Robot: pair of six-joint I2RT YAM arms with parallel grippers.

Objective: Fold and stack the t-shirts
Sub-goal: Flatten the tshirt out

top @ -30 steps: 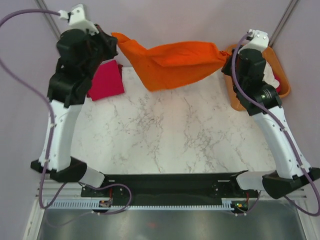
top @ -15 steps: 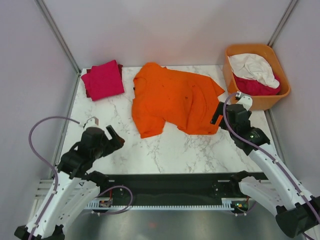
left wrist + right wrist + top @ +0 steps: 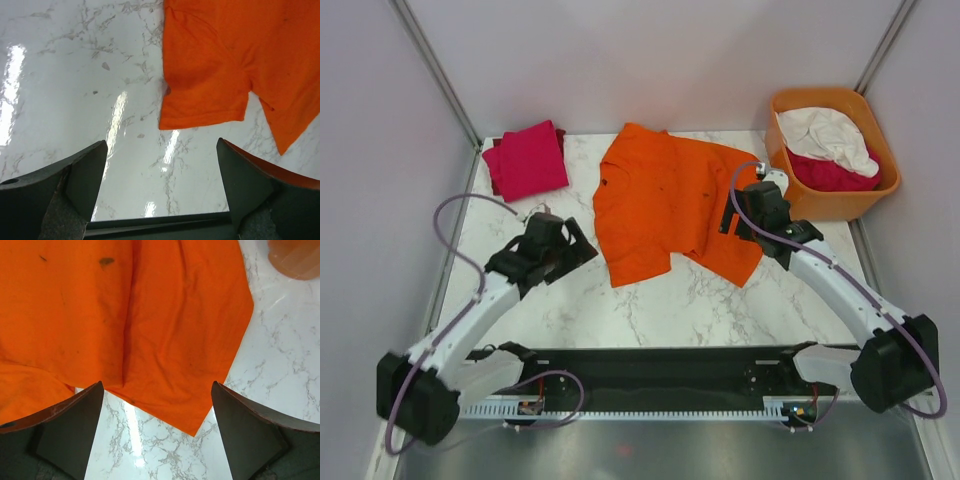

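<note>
The bright orange t-shirt (image 3: pixel 665 195) lies spread flat on the marble table, one sleeve (image 3: pixel 205 100) pointing toward the near edge. My left gripper (image 3: pixel 578 252) hovers open just left of that sleeve, over bare table, its open span (image 3: pixel 161 150) holding nothing. My right gripper (image 3: pixel 732 214) stands open above the shirt's right hem (image 3: pixel 190 405), with nothing between its fingers (image 3: pixel 157 387). A folded magenta-pink t-shirt (image 3: pixel 528 160) rests at the back left. White (image 3: pixel 825 135) and crimson (image 3: pixel 832 172) t-shirts lie crumpled in the tub.
The rigid orange plastic tub (image 3: pixel 876 125) stands at the back right corner, close to my right arm; its corner (image 3: pixel 295 257) shows in the right wrist view. Grey walls enclose the table on three sides. Bare marble (image 3: pixel 650 310) lies between the shirt and the arm bases.
A second ago both grippers held the orange shirt stretched in the air at the back. They let go; the shirt now lies flat, and both arms stand low at its sides.
</note>
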